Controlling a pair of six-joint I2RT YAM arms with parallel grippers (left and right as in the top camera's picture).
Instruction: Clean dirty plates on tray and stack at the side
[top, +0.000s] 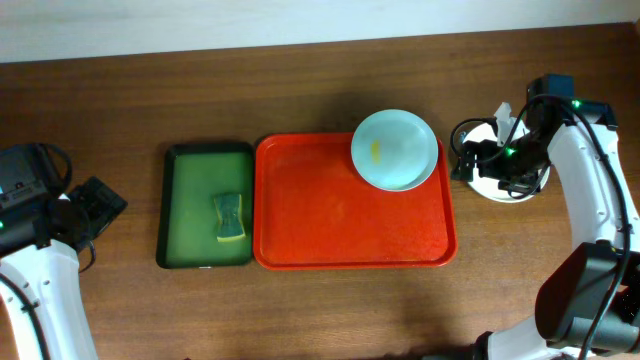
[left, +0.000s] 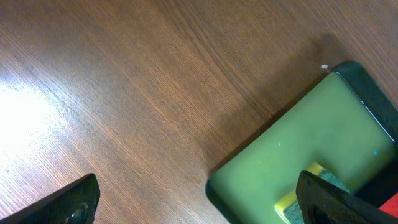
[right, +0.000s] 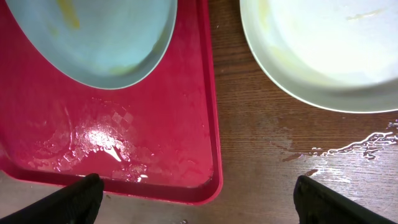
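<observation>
Right fingers (right: 78, 200) are spread wide and hold nothing; we see them over the right rim of the red tray (right: 208, 124) and the wet worktop (right: 261, 155) beside it. One pale blue plate (top: 394, 150), a yellow smear near its middle, lies in the tray's far right corner, overlapping the rim. A white plate (right: 323, 50) rests on the worktop just right of the tray, under our right arm. Left fingers (left: 71, 202) are likewise apart and empty, near the green tray (left: 311, 137) with its sponge (top: 231, 217).
</observation>
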